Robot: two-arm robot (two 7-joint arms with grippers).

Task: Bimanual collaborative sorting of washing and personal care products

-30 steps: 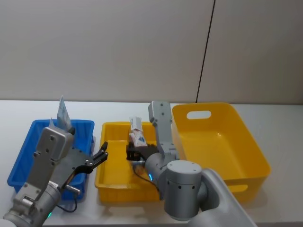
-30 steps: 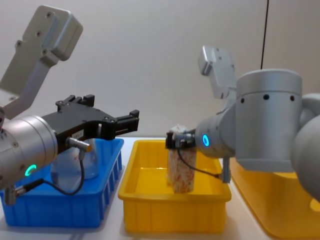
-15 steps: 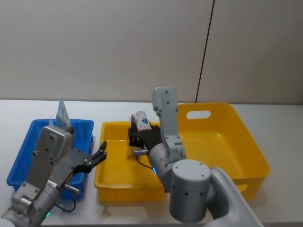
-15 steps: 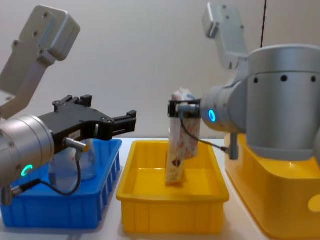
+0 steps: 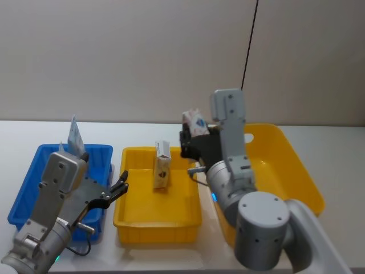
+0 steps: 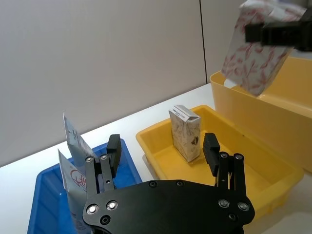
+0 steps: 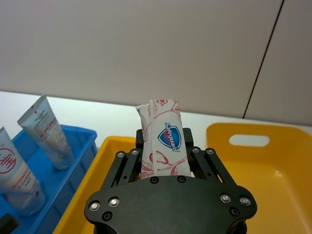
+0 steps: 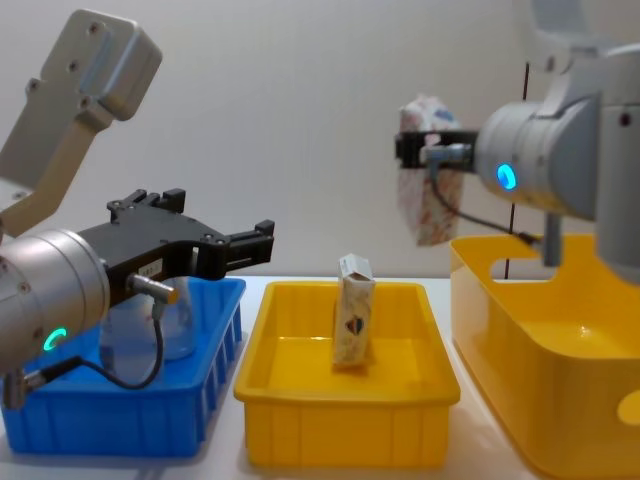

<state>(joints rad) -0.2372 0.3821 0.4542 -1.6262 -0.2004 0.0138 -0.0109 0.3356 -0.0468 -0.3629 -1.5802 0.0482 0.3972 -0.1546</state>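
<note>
Right hand [image 8: 430, 150] was up high, fingers clamped on the upper part of the orange-patterned white pack [image 8: 428, 205]. The pack hung tilted in the air, clear of everything, roughly over the line where the small yellow bin [image 8: 340, 395] met the large yellow bin [image 8: 500, 300]. From the right wrist view I could read the blue badge on its narrow side, so the grip was square across the broad faces.

Left hand [image 6: 162, 148] hovered near the blue bin [image 8: 110, 420], on its yellow-bin side, fingers spread wide and holding nothing. I read it as waiting its turn.

Now the score. In the blue bin stood two tubes, leaning, one in front of the other: the translucent bluish tube [image 7: 46, 129] and the white tube with red print [image 7: 14, 175]. I counted those as sorted. The cream carton [image 5: 161, 171] stood upright toward the back of the small yellow bin, apart from its walls. Whether that was its final home I couldn't tell.

What I could see of the large bin's floor was bare, so I judged the pack was headed there. One item was in flight, and the bench [image 5: 336, 148] carried no loose products that I could make out. My call: past the middle, with this drop to finish and perhaps the carton left for the free hand.
</note>
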